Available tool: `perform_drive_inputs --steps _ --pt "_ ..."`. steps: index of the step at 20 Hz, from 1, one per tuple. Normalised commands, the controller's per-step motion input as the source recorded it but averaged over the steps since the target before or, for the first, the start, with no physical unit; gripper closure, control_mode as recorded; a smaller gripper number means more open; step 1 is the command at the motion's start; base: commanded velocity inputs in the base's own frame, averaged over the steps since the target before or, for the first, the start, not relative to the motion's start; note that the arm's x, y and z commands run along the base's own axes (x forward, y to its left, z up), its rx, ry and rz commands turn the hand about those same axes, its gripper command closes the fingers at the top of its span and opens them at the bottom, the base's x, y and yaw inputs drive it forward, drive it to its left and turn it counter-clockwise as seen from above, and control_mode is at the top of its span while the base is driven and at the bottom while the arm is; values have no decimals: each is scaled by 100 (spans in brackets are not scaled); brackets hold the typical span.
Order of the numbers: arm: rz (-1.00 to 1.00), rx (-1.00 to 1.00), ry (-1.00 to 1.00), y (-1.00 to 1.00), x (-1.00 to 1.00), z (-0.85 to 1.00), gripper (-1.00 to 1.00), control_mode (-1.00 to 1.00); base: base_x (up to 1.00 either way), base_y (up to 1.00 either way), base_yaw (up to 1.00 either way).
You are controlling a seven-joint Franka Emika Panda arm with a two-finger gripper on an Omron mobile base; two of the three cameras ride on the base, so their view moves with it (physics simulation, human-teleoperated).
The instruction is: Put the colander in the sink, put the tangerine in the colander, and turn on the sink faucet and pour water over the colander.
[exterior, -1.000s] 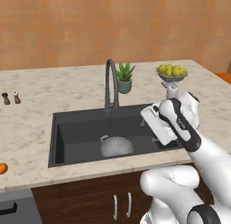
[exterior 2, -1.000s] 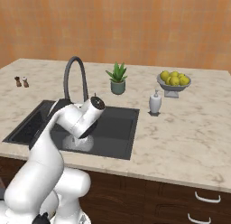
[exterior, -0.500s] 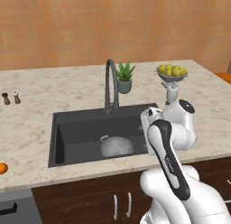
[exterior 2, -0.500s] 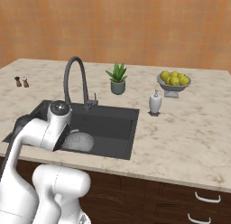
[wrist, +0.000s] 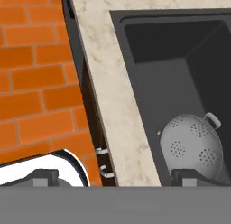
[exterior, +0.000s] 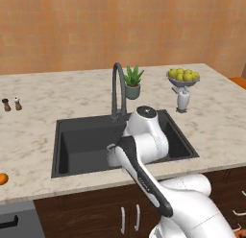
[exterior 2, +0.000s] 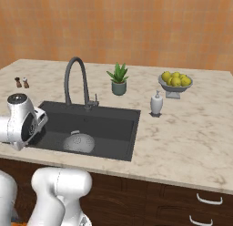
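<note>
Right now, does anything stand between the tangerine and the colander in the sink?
Nothing visible does. The tangerine lies on the counter left of the sink. Between it and the colander there is just bare counter and the sink's left rim.

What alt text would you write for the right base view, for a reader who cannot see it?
A round silver-grey perforated metal colander lies dome-up in a rectangular matte black sink set in a marble counter. A dark gooseneck faucet arches behind, and the white robot arm hangs left.
</note>
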Motion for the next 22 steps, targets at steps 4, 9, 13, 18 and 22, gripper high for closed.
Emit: perform_drive_inputs --steps 4,9,13,18,22 --pt "-20 -8 7 100 23 0 -100 -100 0 0 0" --pt "-17 -8 5 100 32 0 -100 -100 0 0 0" --pt "-19 -10 1 100 34 0 -100 -100 0 0 0" --pt "-15 1 16 91 46 0 -100 -100 0 0 0" --pt "-13 3 11 96 7 -2 -100 -100 0 0 0"
